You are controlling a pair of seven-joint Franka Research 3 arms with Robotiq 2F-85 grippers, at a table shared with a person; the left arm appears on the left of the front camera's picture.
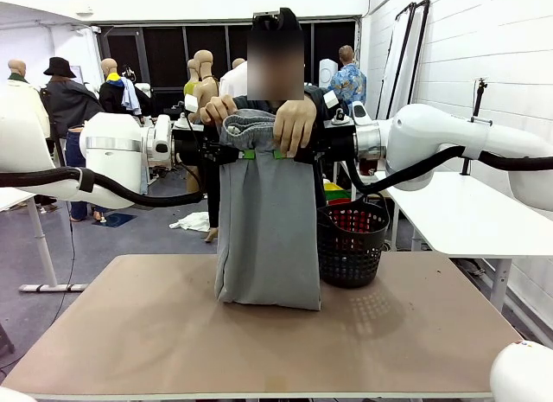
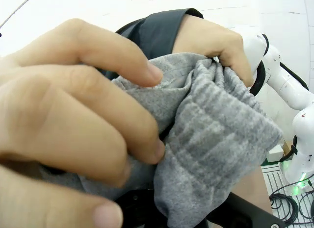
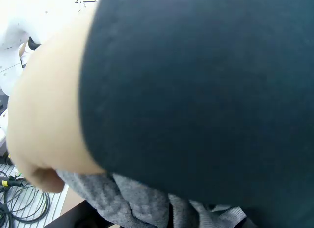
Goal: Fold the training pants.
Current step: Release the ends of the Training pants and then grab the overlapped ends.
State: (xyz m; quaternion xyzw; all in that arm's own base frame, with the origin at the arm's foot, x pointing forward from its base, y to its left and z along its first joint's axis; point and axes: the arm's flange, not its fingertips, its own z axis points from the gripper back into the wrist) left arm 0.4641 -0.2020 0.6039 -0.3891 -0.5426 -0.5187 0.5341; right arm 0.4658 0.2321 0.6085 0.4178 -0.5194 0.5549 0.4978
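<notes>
The training pants (image 1: 268,238) hang upright over the middle of the table (image 1: 130,333), waistband at the top. Their lower end hangs clear of the tabletop, just beside the black mesh basket (image 1: 350,246). The person across the table holds the gathered waistband with both hands, one hand (image 1: 295,124) draped over its top edge and the other hand (image 1: 216,108) at the opposite corner.

The left gripper (image 1: 246,153) and the right gripper (image 1: 282,153) meet the cloth just below those hands, and a green pad of each shows on the near face of the fabric. The cloth seems to pass between each pair of fingers. Whether either pair is pressed closed on it cannot be told, since in the wrist views the hands, a dark sleeve (image 3: 196,90) and bunched grey jersey cover the jaws.

The fabric looks soft, light and limp. It hangs in a flat panel, and its bottom end hangs straight, clear of the table. It will probably sag and slide wherever it is unsupported, and a pinch on a single layer could slip out. The ribbed elastic waistband, thick and gathered in the left wrist view, is the firmest place to hold. Gripping near its two corners would keep the panel spread while it is lowered and folded.
</notes>
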